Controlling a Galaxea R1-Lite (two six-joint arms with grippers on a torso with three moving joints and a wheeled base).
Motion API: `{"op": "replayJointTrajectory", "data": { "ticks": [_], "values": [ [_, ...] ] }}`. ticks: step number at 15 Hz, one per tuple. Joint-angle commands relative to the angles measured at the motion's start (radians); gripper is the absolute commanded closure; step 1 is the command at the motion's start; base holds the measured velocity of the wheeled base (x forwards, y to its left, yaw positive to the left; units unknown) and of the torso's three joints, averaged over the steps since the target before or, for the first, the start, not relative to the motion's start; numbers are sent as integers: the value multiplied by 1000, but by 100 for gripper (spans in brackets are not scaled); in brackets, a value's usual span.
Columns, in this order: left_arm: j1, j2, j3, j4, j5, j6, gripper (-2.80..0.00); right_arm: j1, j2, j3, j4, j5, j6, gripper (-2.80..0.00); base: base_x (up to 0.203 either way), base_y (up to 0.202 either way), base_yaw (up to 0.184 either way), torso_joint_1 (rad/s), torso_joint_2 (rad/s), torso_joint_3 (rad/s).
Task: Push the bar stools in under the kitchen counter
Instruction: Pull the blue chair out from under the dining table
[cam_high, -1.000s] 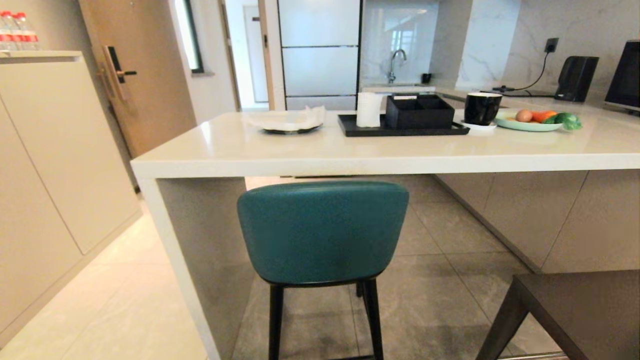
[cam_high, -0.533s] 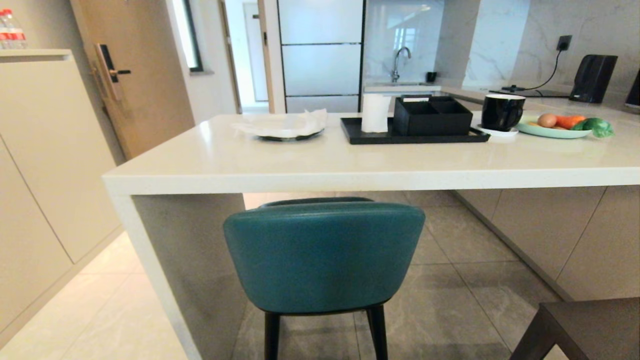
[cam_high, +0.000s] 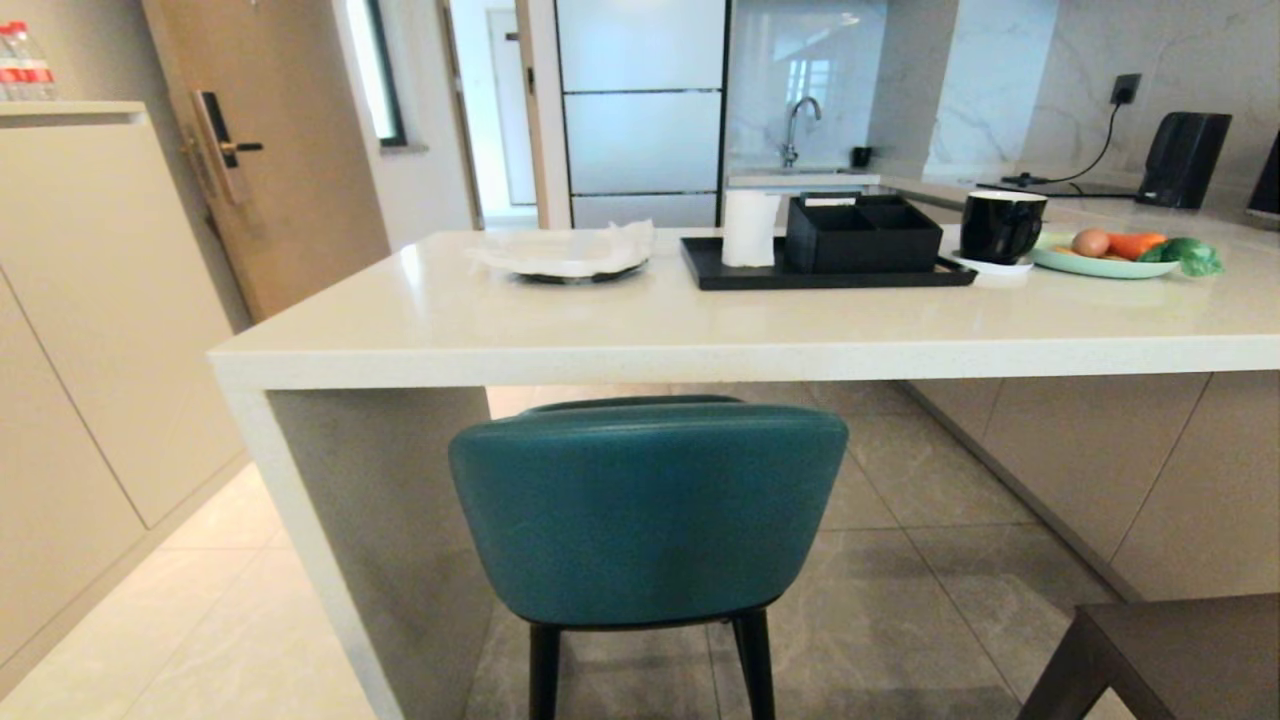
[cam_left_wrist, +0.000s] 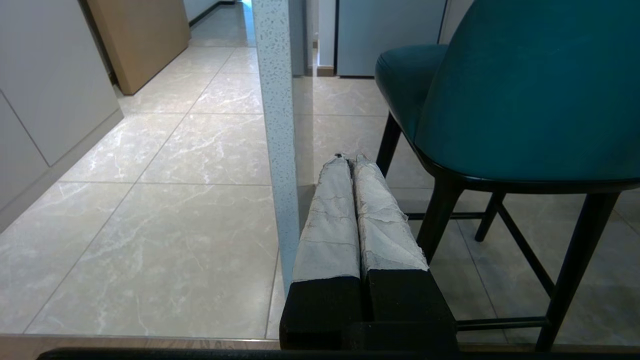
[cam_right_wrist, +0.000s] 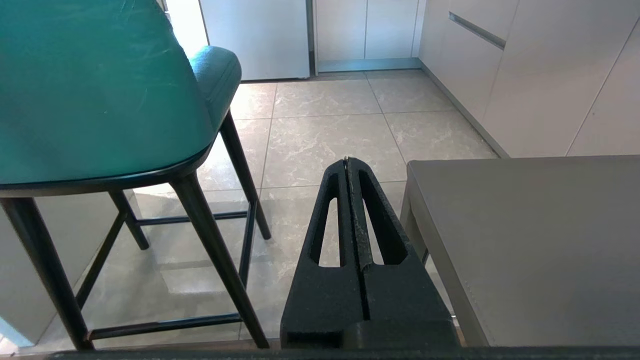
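Kitchen floor: teal stool (cam_high: 648, 510) sits dead ahead of you, seat partly under the worktop (cam_high: 700, 320), back facing you. Left gripper (cam_left_wrist: 350, 165) and right gripper (cam_right_wrist: 347, 165) flank it, both pressed together. Grey stool (cam_right_wrist: 525, 225) to your right, clear of the worktop.

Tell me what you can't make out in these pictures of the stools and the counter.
- Grey stool: head view shows only a corner, the rest cut by the frame edge; its legs barely show in the right wrist view.
- Teal stool: its feet fall below the head view, and its backrest hides most of the seat.
- Kitchen counter: its right end is cut off.
- Both arms: absent from the head view.
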Motion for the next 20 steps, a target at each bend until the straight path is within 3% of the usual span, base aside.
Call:
{"op": "replayJointTrajectory", "data": {
  "ticks": [1,3,4,12,14,15,17,20],
  "values": [
    [0,1,0,0,1,-3,0,0,-1,0,0,0,0,0,0,0,0,0,0,0],
    [0,1,0,0,1,-3,0,0,1,0,1,-2,3,0,0,0,0,0,0,0],
    [0,1,0,0,1,-3,-280,0,0,0,1,0,0,-280,0,0,0,0,0,0],
    [0,1,0,0,0,0,-280,0,-1,0,1,-2,6,-280,0,0,0,0,0,0],
    [0,1,0,-7,-5,53,-280,0,-1,0,0,0,0,-280,0,0,0,0,0,0],
    [-1,1,-1,-5,-10,43,-280,0,-1,-8,0,8,-15,-280,0,0,0,0,0,0],
    [0,1,-12,-13,-41,91,-280,0,41,-101,21,54,-26,-280,0,0,0,0,0,0],
    [-3,116,-180,13,-156,0,-280,6,268,-194,-23,133,-22,-280,0,0,0,0,0,0]
  ]
}}
